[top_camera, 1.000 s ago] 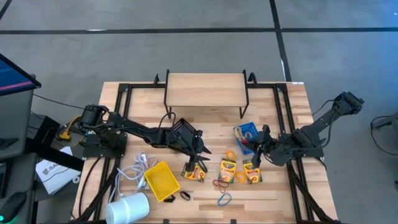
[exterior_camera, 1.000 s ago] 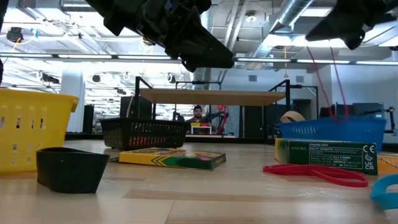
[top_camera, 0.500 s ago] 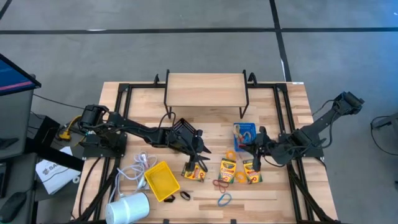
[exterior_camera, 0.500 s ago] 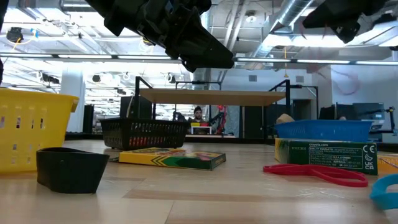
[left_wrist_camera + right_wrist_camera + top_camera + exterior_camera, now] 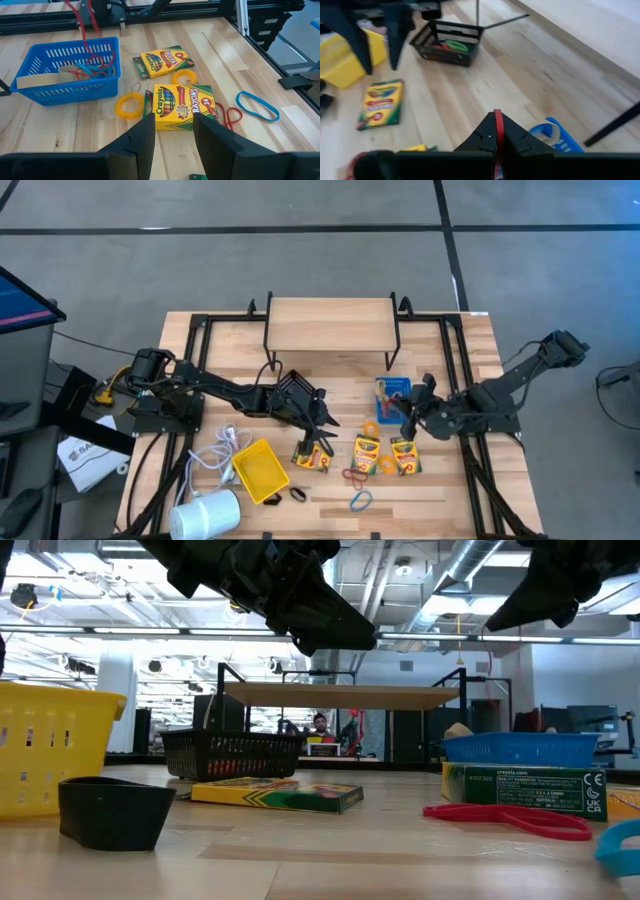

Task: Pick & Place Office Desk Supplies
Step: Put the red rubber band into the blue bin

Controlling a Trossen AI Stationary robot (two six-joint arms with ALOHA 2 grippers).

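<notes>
From above, my right gripper [image 5: 408, 418] sits right of centre, over the edge of the blue bin [image 5: 396, 393], pinched on a red rubber band [image 5: 382, 392]. My left gripper [image 5: 322, 427] hangs at centre above a crayon box [image 5: 313, 455] (the yellow bin [image 5: 259, 471] lies lower left).

At table height, the blue bin [image 5: 520, 749] stands at right and the black bin [image 5: 232, 754] left of centre.

My left wrist shows my fingers [image 5: 141, 144] parted, empty, above a crayon box [image 5: 181, 105].

My right wrist shows the red rubber band [image 5: 498, 132] clamped at lower centre.
</notes>
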